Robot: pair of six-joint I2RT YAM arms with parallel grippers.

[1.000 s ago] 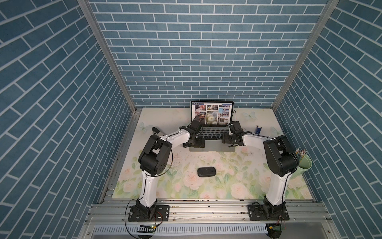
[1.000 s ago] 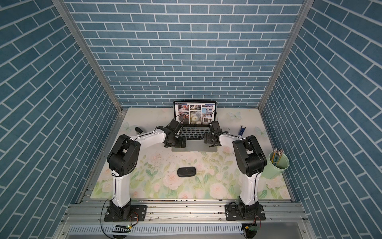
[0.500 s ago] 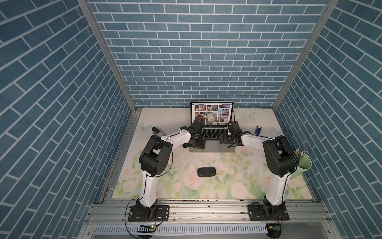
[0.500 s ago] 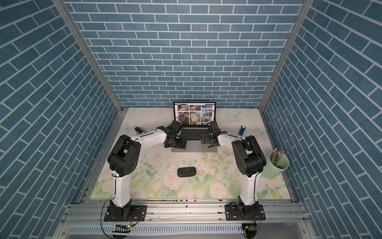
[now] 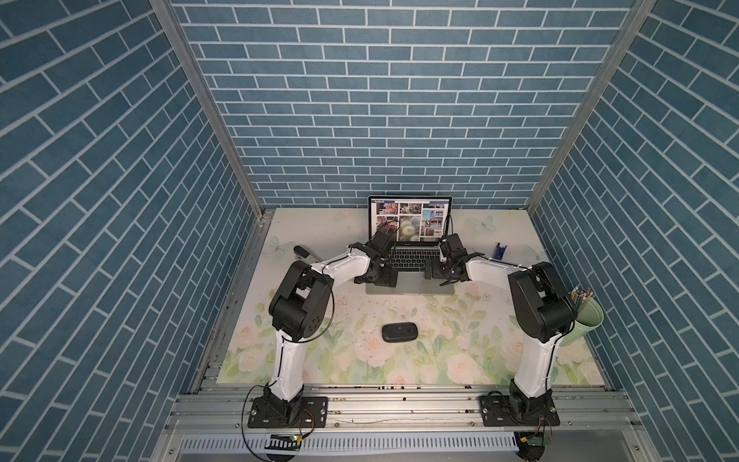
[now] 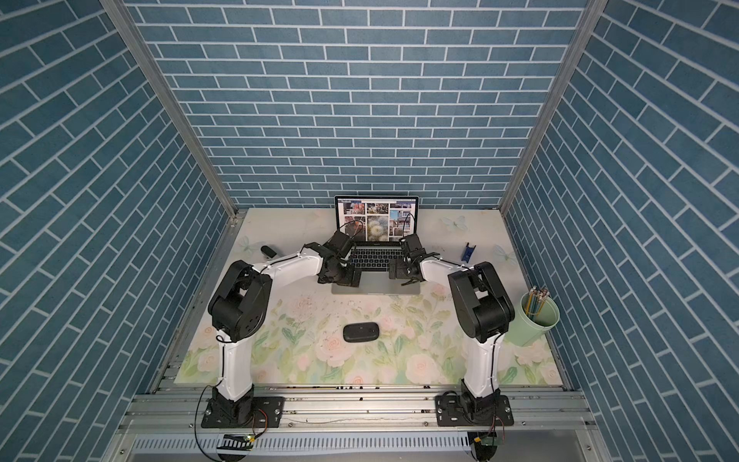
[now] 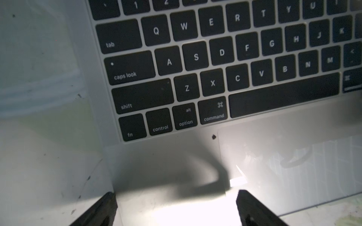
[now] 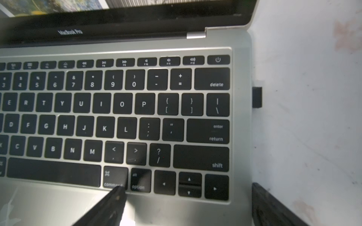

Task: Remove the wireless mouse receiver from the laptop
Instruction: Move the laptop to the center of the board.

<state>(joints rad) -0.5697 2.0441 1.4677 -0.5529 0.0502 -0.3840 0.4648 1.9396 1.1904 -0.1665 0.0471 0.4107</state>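
The silver-grey laptop (image 5: 412, 285) (image 6: 376, 286) stands open at the back of the table, its screen showing photos. In the right wrist view the wireless mouse receiver (image 8: 257, 97), a tiny black stub, sticks out of the laptop's (image 8: 241, 137) right side near the delete key. My right gripper (image 8: 188, 188) (image 5: 438, 276) (image 6: 402, 276) is open and empty. It straddles the laptop's front right corner and is clear of the receiver. My left gripper (image 7: 176, 195) (image 5: 384, 277) (image 6: 351, 277) is open over the front left corner of the laptop (image 7: 176, 156). The right arm hides the receiver in both top views.
A black oval mouse (image 5: 399, 332) (image 6: 360, 332) lies on the floral mat in front of the laptop. A small blue piece (image 5: 499, 251) sits right of the laptop. A green cup of pencils (image 5: 586, 316) stands at the right wall. A dark object (image 5: 302, 252) lies at the left.
My right gripper has opened wider and shifted slightly toward the laptop's front right corner. The left arm has hardly moved.
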